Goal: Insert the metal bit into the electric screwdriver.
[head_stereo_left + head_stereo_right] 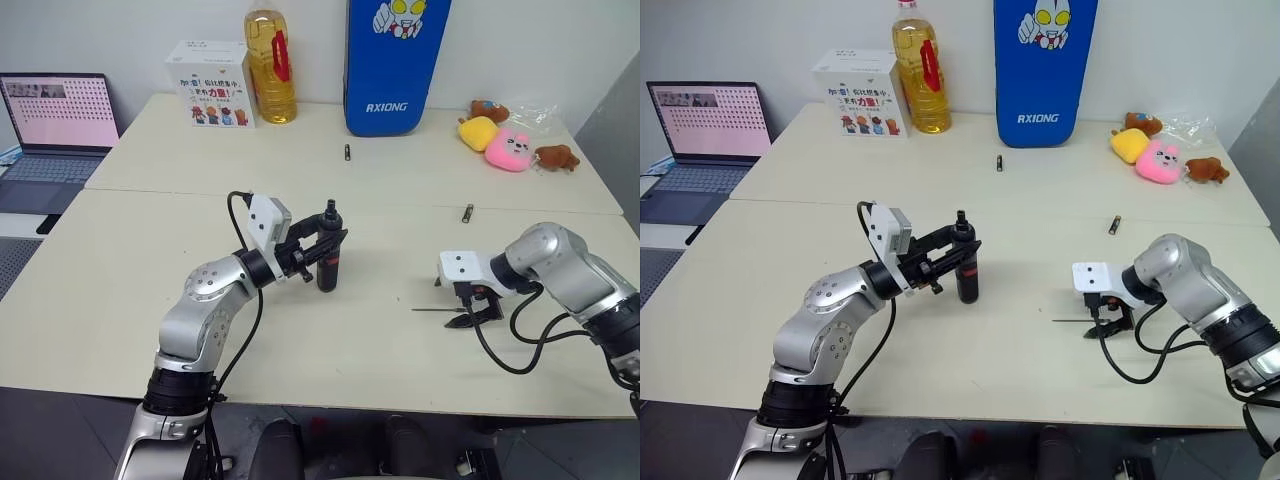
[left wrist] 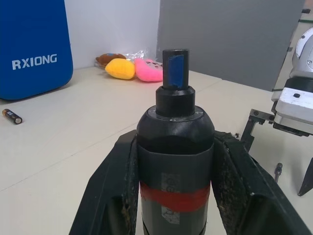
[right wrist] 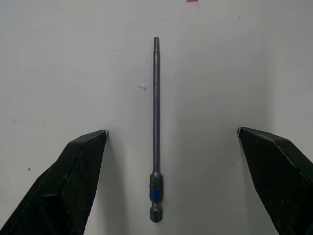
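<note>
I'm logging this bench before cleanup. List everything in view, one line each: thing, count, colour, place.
table: two, cream, pushed together
electric screwdriver: one, black with red band, upright in left gripper
metal bit: one, grey, flat on table under right gripper
batteries: two, dark, one on far table, one on near table at the seam
oil bottle: one, yellow, back edge
box: one, white, beside bottle
blue case: one, against wall
plush toys: several, yellow, pink, brown, far right
laptop: one, open, far left
left gripper: shut on screwdriver
right gripper: open, fingers either side of the bit
</note>
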